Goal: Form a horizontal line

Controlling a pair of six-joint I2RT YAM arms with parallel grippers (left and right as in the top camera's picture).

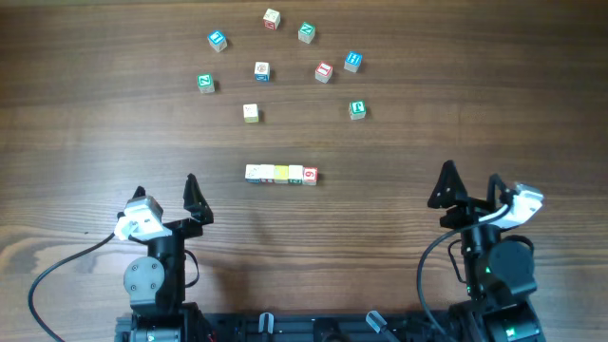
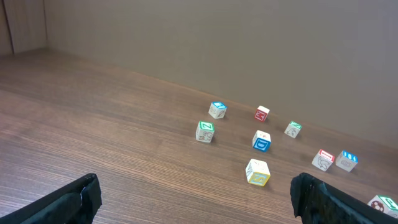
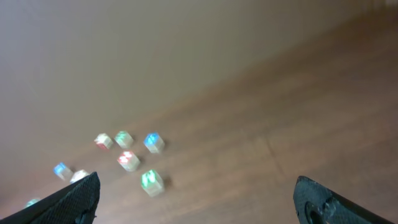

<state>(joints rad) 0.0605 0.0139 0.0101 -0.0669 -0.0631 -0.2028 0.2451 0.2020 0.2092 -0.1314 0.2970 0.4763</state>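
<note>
**Tabletop contents, left to right**

1. Left gripper (image 1: pixel 165 185): at the near left of the wooden table (image 1: pixel 456 104). Jaws are spread wide with nothing between them. In its wrist view the fingers (image 2: pixel 74 199) sit at the bottom corners over bare wood.
2. Teal cube (image 1: pixel 205 83) and pale-blue cube (image 1: pixel 218 40): left edge of the far scatter, apart from each other.
3. Yellow-trimmed cube (image 1: pixel 250 113): alone, beyond the left end of the row and not touching it.
4. Horizontal line (image 1: pixel 281 174): mid-table, between the two grippers and touching neither. The cubes sit edge to edge, running left to right, with whitish faces at the left, yellow in the middle and a red mark at the right end. Probably five cubes, though they are too small to count surely.
5. Far scatter, continued, all loose and separate: blue-marked white cube (image 1: pixel 261 70), red-marked white cube (image 1: pixel 272 17), green cube (image 1: pixel 306 32), red cube (image 1: pixel 324 71), blue striped cube (image 1: pixel 352 62), green-lettered cube (image 1: pixel 357 109).
6. Right gripper (image 1: pixel 470 174): at the near right. Jaws are wide apart and empty. Its wrist view is blurred.
</note>
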